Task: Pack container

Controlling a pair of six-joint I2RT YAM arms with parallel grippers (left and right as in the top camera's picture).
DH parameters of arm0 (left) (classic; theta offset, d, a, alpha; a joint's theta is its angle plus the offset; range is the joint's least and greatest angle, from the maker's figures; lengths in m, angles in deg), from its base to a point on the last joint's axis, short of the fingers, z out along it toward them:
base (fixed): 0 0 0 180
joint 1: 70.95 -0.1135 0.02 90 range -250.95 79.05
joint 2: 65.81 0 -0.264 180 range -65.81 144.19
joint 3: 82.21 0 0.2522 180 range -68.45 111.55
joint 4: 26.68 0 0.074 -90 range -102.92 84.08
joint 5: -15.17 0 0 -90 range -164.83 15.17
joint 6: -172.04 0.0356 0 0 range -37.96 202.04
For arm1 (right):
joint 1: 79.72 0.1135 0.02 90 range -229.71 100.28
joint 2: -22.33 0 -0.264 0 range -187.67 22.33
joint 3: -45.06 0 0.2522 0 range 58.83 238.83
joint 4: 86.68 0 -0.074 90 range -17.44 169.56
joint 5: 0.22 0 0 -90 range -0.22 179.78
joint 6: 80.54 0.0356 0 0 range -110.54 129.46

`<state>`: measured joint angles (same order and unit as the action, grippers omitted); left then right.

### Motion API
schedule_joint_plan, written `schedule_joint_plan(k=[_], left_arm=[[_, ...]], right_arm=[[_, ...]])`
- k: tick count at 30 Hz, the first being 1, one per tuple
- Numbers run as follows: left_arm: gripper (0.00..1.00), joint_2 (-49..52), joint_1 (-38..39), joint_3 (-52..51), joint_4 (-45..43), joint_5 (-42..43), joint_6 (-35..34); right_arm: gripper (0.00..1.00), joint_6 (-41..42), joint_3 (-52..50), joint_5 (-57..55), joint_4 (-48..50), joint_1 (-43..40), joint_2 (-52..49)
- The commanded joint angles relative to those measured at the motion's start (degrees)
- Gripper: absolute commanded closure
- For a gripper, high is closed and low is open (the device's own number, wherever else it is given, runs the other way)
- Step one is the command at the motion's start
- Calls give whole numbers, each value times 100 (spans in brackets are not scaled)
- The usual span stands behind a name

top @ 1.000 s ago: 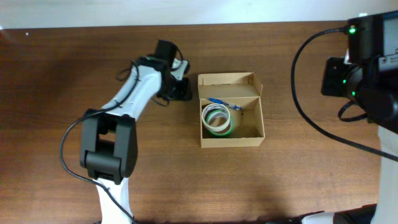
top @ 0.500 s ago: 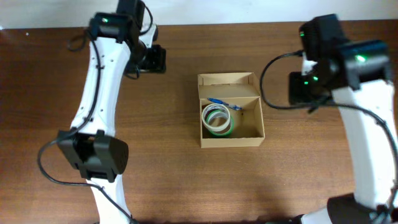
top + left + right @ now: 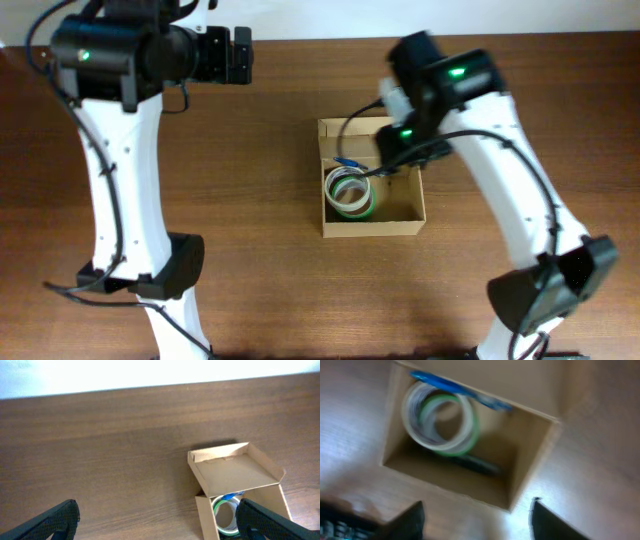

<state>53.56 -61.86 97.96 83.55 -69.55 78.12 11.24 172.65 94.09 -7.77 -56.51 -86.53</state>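
Left arm (image 3: 110,190) stands tall over the left side of the table (image 3: 250,270). The left gripper (image 3: 232,56) is up near the far edge, well apart from the container. In the left wrist view its jaws are spread wide with nothing between them, bare wood and part of the container below. One finger (image 3: 50,522) sits at bottom left of that view, the other at bottom right.

Container (image 3: 372,228) sits mid-table and upright. Its flap lid (image 3: 360,128) is folded back on the far side, so the box is open.

In the left half of the compartment are the tape rolls (image 3: 349,193), white and green, lying flat. They're close to the left wall; can't tell if they touch it. A blue pen (image 3: 358,166) lies across the far edge of the rolls, slightly tilted, running left to right. The right wrist view also shows a dark long item (image 3: 472,464) on the box floor at the near side of the rolls. It's too blurred to identify.

Right arm (image 3: 520,210) reaches in from the right, with its wrist end over the container's far right corner, covering part of the lid and right wall. The right gripper (image 3: 475,510) points down at the box with its jaws apart, holding nothing. In its own blurred view, the container's near right corner shows between the two fingers.
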Motion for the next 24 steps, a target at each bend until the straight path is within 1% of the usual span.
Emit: schedule_joint_plan(k=[1,4,9,13,16,18,22,24], left_arm=[[1,-402,0,151,20,-118,76],[1,-579,0,151,20,-258,76],[1,-691,0,151,20,-282,76],[1,-695,0,149,20,-280,76],[0,-695,0,149,20,-278,74],[1,-695,0,149,20,-278,76],[1,-695,0,149,20,-275,74],[1,-695,0,149,20,-273,74]], right_arm=[[24,-503,-31,149,238,310,-326],[20,-568,-31,157,455,431,-638],[20,-776,-31,634,627,509,-1150],[20,-732,-31,667,658,514,-1401],[20,-686,-31,664,769,514,-1403],[22,-575,-31,660,905,511,-1403],[31,-428,-31,667,1200,522,-1403],[33,-428,-31,669,1346,535,-1403]])
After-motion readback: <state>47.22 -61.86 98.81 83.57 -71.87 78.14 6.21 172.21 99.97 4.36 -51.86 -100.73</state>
